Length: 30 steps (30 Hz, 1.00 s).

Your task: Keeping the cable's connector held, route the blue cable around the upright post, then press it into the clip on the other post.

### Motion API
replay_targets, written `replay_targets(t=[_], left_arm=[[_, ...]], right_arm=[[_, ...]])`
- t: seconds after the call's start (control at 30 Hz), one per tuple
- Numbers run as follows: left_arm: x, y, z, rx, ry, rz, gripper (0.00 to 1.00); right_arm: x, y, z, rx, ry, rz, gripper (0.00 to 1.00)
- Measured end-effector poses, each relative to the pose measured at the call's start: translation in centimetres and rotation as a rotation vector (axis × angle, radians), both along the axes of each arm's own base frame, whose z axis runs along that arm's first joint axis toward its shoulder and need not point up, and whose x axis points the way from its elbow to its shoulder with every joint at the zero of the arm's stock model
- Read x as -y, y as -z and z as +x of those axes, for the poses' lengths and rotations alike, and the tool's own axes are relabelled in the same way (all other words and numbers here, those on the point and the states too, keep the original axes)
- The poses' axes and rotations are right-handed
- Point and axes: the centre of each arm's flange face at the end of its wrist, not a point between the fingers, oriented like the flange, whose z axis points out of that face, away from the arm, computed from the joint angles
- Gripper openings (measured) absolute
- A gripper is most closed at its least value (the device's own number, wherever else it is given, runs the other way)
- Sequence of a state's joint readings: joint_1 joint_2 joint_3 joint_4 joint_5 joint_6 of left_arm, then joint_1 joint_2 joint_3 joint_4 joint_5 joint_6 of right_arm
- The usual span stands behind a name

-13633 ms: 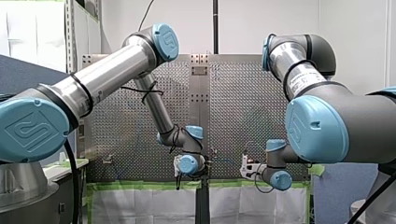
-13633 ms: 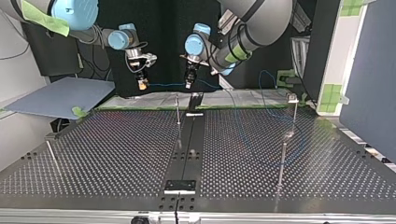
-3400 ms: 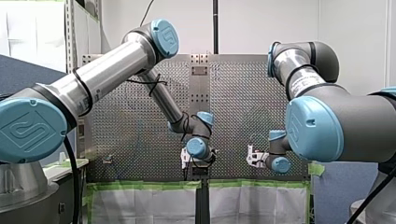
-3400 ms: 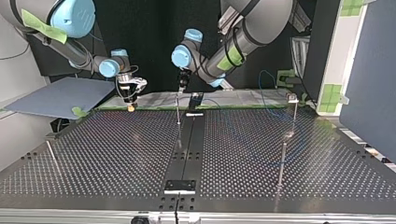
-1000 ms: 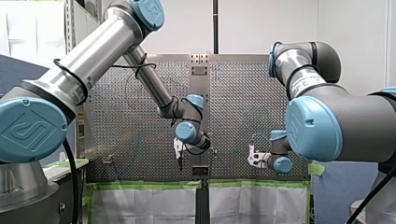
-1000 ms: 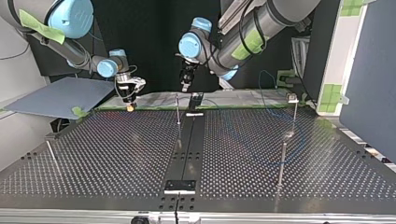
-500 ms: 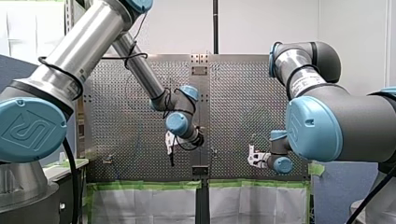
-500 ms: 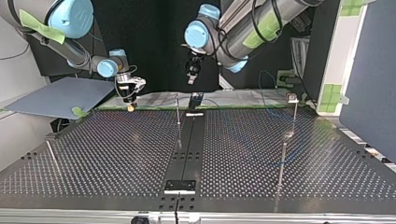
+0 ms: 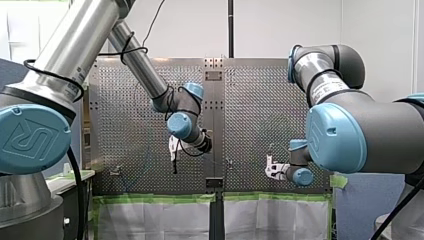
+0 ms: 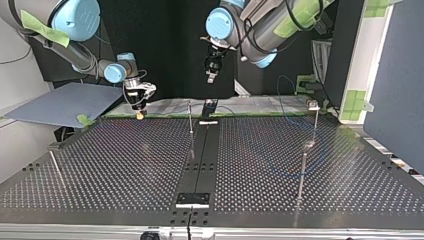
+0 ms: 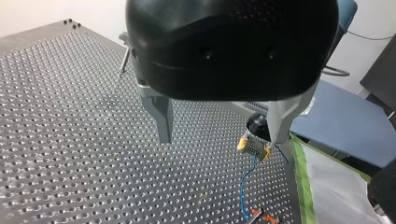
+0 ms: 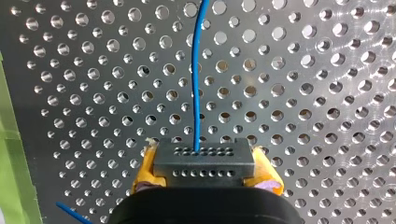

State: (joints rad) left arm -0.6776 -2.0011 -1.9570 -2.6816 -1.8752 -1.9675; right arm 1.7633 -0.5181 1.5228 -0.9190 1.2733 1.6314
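My right gripper [image 12: 205, 173] is shut on the dark grey connector [image 12: 204, 161], a yellow pad on each side of it. The blue cable [image 12: 200, 70] runs straight out of the connector over the perforated table [image 12: 327, 93]. In the top view this gripper [image 10: 139, 111] hangs low at the back left, left of the thin upright post [image 10: 190, 117]. My left gripper [image 11: 219, 139] is open, nothing between its metal fingers. It hangs high above the table [image 10: 212, 75], with my right gripper's connector [image 11: 253, 145] and the cable [image 11: 245, 186] below it. The clip-topped post [image 10: 314, 107] stands at the back right.
Two more rods stand on the table, one at the top view's right front [image 10: 302, 175] and one at its left front [image 10: 54, 160]. A black strip [image 10: 202, 150] runs down the middle. A grey board [image 10: 65, 102] lies off the back left edge.
My left arm has lifted away from the thin post, up and rightward in the top view, its gripper still open. My right arm and the connector have stayed put.
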Motion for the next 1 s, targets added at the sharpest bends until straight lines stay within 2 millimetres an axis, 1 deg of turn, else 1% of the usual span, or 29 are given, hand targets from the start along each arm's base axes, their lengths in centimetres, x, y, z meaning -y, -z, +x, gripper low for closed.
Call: replay_targets(t=[0.63,0.8,0.93,1.0], left_arm=[[-4.4,-2.3,-4.7,0.006,-0.047,0.022,1.0],[-5.6,-2.8,-6.2,0.013,-0.059,0.033,1.0],[-6.1,-3.4,-6.9,0.031,-0.063,0.024,1.0],[-6.5,-3.7,-7.2,0.043,-0.067,0.011,1.0]], right_arm=[[0.0,-0.1,0.1,-0.001,0.001,-0.002,0.0],[0.0,0.0,-0.1,-0.011,0.012,0.0,0.0],[-0.1,0.1,-0.5,-0.034,0.037,0.005,0.0],[-0.2,-0.2,-0.8,-0.041,0.055,0.003,0.0]])
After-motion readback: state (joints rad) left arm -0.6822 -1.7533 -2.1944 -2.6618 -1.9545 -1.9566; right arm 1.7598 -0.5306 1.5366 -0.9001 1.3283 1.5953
